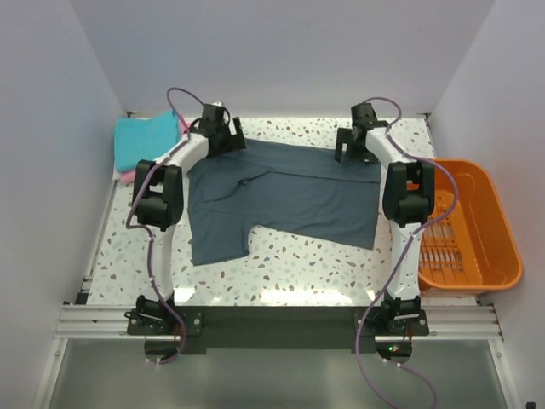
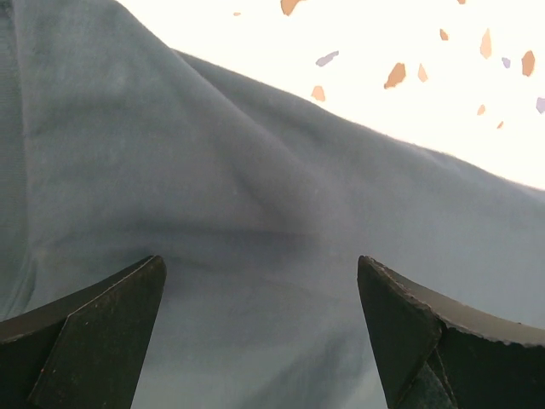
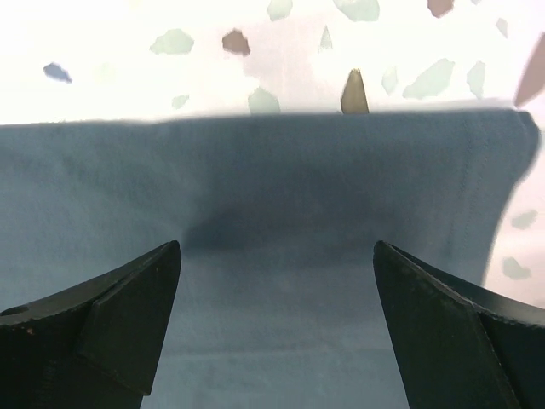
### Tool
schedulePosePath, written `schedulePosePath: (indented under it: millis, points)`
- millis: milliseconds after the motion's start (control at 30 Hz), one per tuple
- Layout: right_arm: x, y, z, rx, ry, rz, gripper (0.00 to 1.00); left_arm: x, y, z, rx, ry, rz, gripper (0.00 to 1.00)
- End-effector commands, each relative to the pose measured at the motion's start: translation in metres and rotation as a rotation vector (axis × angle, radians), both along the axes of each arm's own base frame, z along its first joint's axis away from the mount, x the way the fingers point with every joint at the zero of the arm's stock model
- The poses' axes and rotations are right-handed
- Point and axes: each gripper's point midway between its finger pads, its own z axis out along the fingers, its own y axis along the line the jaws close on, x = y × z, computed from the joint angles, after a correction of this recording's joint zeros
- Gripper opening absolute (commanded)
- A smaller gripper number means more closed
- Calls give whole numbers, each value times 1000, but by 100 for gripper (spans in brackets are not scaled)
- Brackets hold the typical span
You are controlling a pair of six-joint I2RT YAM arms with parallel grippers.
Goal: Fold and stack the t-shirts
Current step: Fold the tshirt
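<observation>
The blue-grey t-shirt (image 1: 289, 192) lies spread mid-frame on the table (image 1: 298, 264). The left gripper (image 2: 260, 277) and right gripper (image 3: 277, 256), both released, straddle its upper edge. A fold seems about to start: next, pinch the cloth and draw it downward.

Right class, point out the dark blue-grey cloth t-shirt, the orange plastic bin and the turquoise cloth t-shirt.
dark blue-grey cloth t-shirt (image 1: 298, 196): top view, middle of its body.
orange plastic bin (image 1: 468, 282): top view, its near wall.
turquoise cloth t-shirt (image 1: 141, 141): top view, its centre.
</observation>
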Motion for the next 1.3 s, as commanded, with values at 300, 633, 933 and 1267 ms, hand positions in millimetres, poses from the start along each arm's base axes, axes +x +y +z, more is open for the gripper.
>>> schedulePosePath:
  millis: [300, 633, 933, 1267]
  points:
    - [-144, 73, 133, 19, -264, 49, 99, -187, 15, 98, 87, -49, 16, 100]
    - [-248, 71, 73, 144, -216, -45, 99, -368, 70, -7, 78, 266, 219, 100]
    - [-258, 63, 71, 146, -234, -76, 99, -386, 81, -34, -12, 235, 368, 97]
    - [-267, 50, 68, 115, -218, -133, 99, -384, 70, -58, 7, 322, 327, 19]
